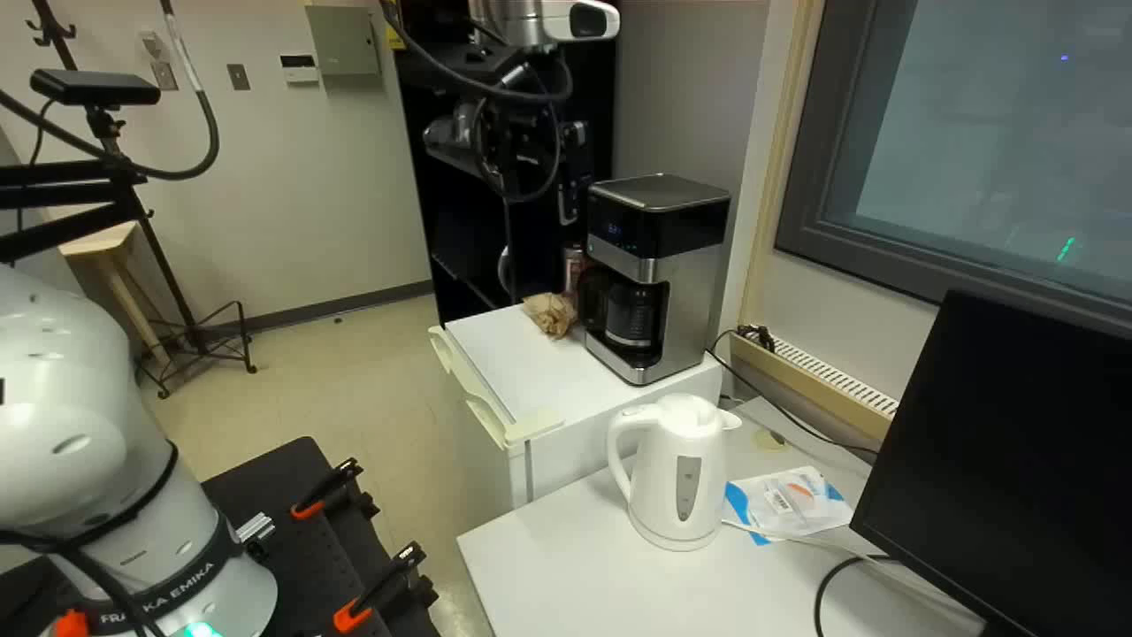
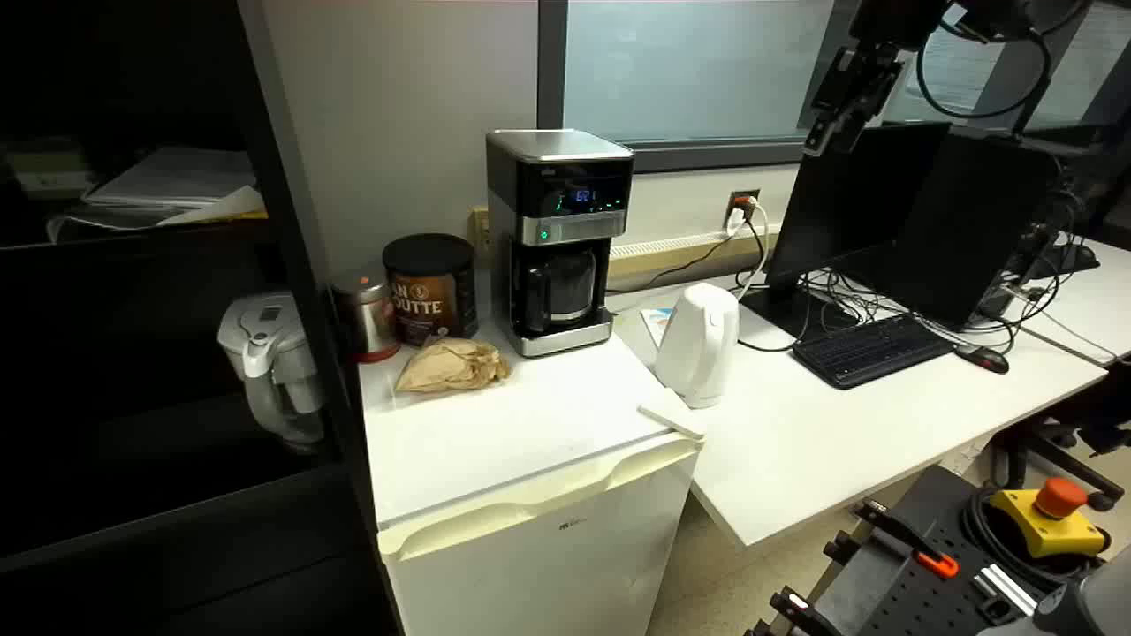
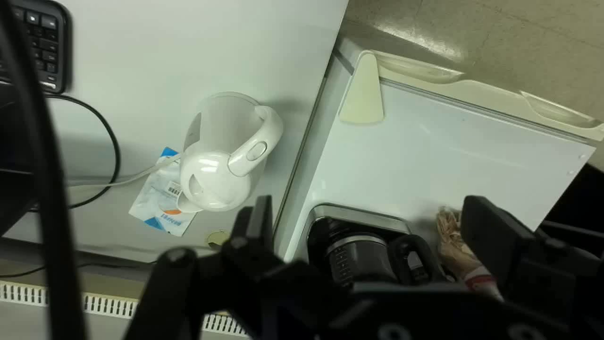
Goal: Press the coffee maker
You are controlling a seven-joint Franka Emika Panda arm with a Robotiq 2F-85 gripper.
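The coffee maker is black and silver, boxy, and stands upright on a white mini fridge; it shows in both exterior views [image 1: 676, 230] [image 2: 558, 190]. Its display is lit, with a small green light on the silver band. A dark carafe [image 2: 570, 287] sits in its lower recess. In the wrist view the coffee maker's base [image 3: 361, 215] and carafe [image 3: 361, 259] show between the fingers, and its upper part is hidden by the gripper body. My gripper [image 3: 370, 208] is open with nothing between its fingers. It hangs high and apart from the coffee maker in both exterior views [image 1: 570, 190] [image 2: 826, 132].
A white kettle [image 1: 681, 478] stands on the desk beside the fridge [image 2: 539, 442]. A crumpled paper bag [image 2: 455, 364], a coffee can [image 2: 431, 291] and a metal canister [image 2: 367, 318] are left of the coffee maker. A monitor [image 1: 999, 460] stands on the desk.
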